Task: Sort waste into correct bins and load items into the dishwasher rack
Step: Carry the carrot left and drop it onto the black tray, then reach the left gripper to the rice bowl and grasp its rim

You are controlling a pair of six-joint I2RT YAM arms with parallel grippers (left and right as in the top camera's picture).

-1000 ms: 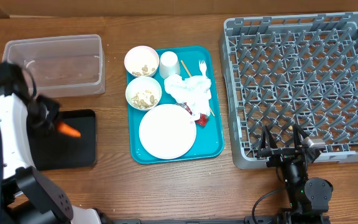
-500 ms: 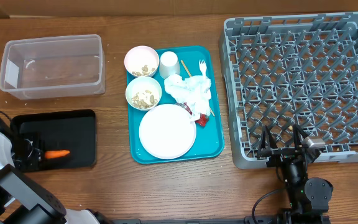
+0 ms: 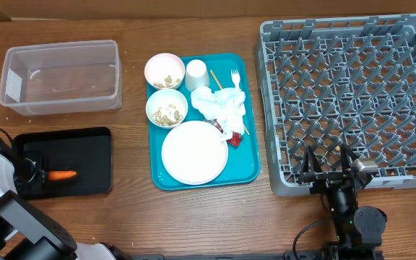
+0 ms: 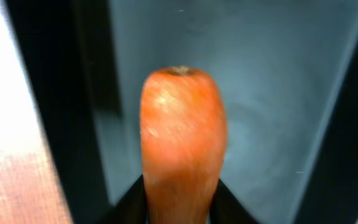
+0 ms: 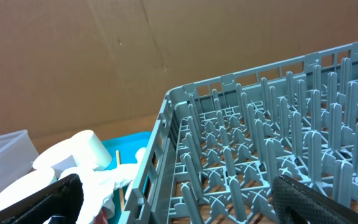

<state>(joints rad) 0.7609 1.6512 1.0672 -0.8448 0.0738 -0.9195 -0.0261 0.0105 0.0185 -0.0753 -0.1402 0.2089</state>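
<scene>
Lower and further left than a second ago, the orange carrot (image 3: 62,175) lies inside the shallow black tray (image 3: 92,152) in the overhead view. One end points at the left gripper (image 3: 39,175) at the tray's left edge. The right gripper (image 3: 328,167) stands spread wide and empty at the front wall of the grey rack (image 3: 352,87).

Left wrist: the carrot looks smooth, glossy and blunt-ended, set between dark fingers (image 4: 126,208); whether they clamp it I cannot tell.

Right wrist: both fingers stand far apart, with the rack beyond.
</scene>
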